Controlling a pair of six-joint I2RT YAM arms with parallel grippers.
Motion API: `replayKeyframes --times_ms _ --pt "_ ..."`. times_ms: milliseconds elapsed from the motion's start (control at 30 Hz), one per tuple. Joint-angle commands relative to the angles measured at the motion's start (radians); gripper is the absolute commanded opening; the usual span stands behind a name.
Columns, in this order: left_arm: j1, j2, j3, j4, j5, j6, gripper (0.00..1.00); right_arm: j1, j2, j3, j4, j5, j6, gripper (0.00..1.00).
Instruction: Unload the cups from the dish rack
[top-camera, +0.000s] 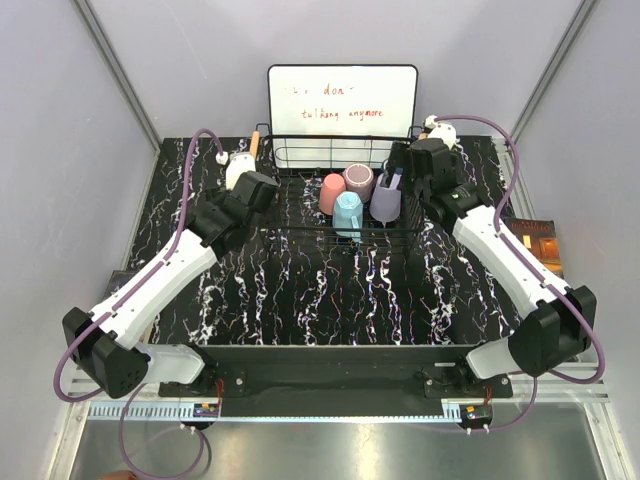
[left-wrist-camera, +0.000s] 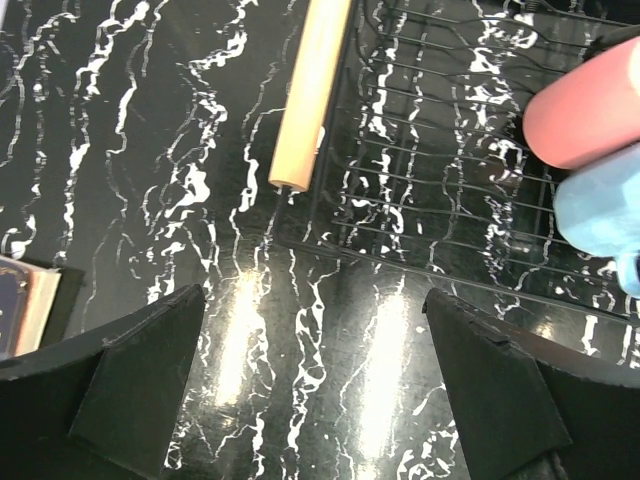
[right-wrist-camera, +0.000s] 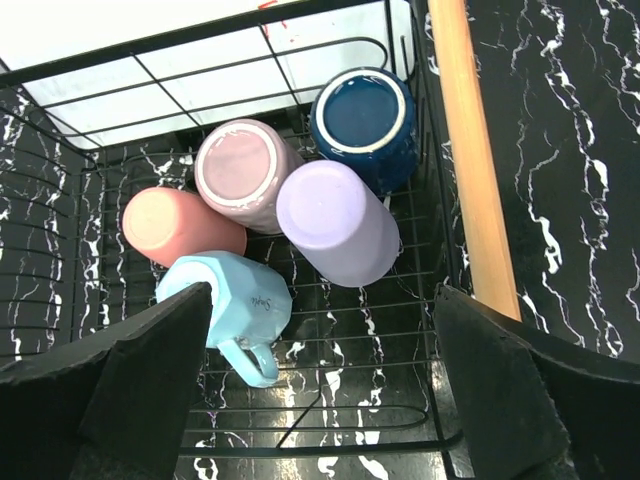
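Cups, five in all, sit bottoms up in a tight cluster inside the dish rack (top-camera: 300, 200), toward its right side. The dark navy cup (right-wrist-camera: 365, 115) is nearest the right wooden handle (right-wrist-camera: 475, 170). The lavender cup (right-wrist-camera: 340, 220) leans against the navy one, and the mauve cup (right-wrist-camera: 245, 175) is pressed to the lavender cup's other side. The salmon pink cup (right-wrist-camera: 180, 225) touches the mauve one. The light blue cup (right-wrist-camera: 235, 300) lies just beside the pink one, with its handle pointing away from the group. The rest of the rack's wire floor holds nothing else.

The right hand (right-wrist-camera: 322, 295) hangs over the cups with its two fingers spread wide apart, holding nothing and touching no cup. The left hand (left-wrist-camera: 315, 300) is outside the rack at its left side, over bare counter near the end of the left wooden handle (left-wrist-camera: 310, 90). Its fingers are also wide apart and empty.

The rack stands at the far middle of the black, white-veined marble counter (top-camera: 330, 290). A whiteboard (top-camera: 340, 100) with red writing stands upright just behind it. A book (top-camera: 535, 240) lies at the counter's right edge, well apart from the rack.
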Motion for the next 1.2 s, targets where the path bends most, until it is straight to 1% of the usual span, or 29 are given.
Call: replayKeyframes --times_ms 0,33,167,300,367,433,567,800,1167 --pt "-0.001 -0.021 0.002 0.059 0.045 0.019 0.99 0.023 -0.006 0.03 0.055 -0.023 -0.043 1.0" --pt "-0.001 -0.018 0.002 0.06 0.051 0.024 0.99 0.03 0.008 0.059 0.03 -0.032 -0.06 1.0" --pt "-0.001 0.007 0.002 0.071 0.101 0.036 0.99 0.069 0.07 0.091 0.023 -0.084 -0.127 1.0" --pt "-0.001 -0.008 -0.038 0.111 0.154 0.077 0.99 0.08 0.124 0.126 0.013 -0.101 -0.117 1.0" --pt "-0.001 -0.036 -0.058 0.142 0.175 0.09 0.99 0.092 0.153 0.133 0.007 -0.115 -0.109 0.97" --pt "-0.001 -0.053 -0.083 0.16 0.183 0.106 0.99 0.104 0.17 0.133 0.009 -0.112 -0.101 0.95" --pt "-0.001 -0.08 -0.104 0.185 0.198 0.12 0.99 0.135 0.241 0.14 0.007 -0.115 -0.086 1.0" --pt "-0.001 -0.097 -0.147 0.203 0.224 0.111 0.99 0.187 0.342 0.225 -0.01 -0.111 -0.086 1.0" --pt "-0.001 -0.111 -0.159 0.212 0.233 0.117 0.99 0.199 0.456 0.281 -0.031 -0.112 -0.087 1.0"
